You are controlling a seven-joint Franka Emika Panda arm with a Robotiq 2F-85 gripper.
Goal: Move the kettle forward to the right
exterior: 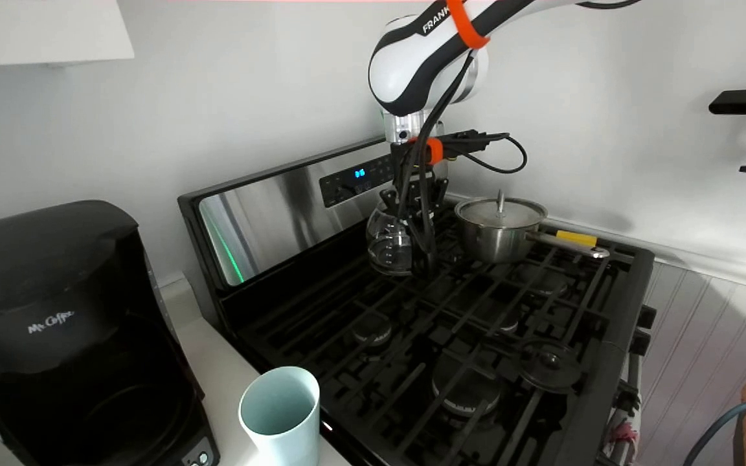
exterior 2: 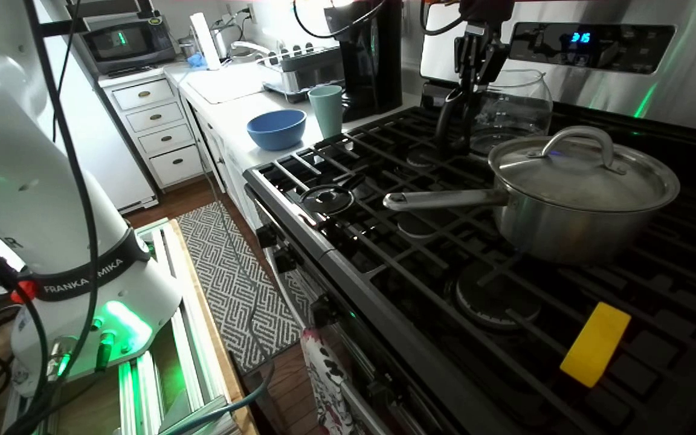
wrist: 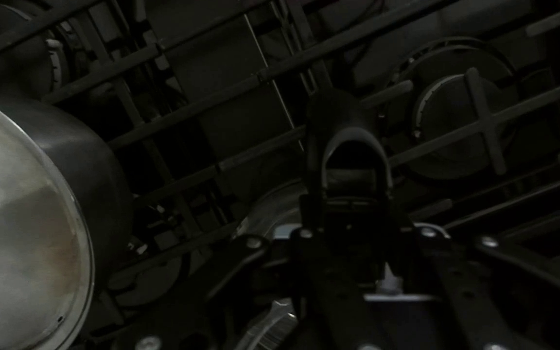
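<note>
The kettle is a clear glass carafe with a black handle, near the stove's back panel in both exterior views. Part of its glass shows in the dark wrist view, beside the fingers. My gripper is at the kettle's handle; it points down there in an exterior view. In the wrist view the fingers are close together on the top of the black handle, which loops out ahead of them. I cannot tell whether the kettle's base touches the grates. The arm and cables hide part of it.
A lidded steel pot stands near the kettle, its long handle sticking out. A yellow block lies beyond it. A pale blue cup, a blue bowl and a black coffee maker stand on the counter.
</note>
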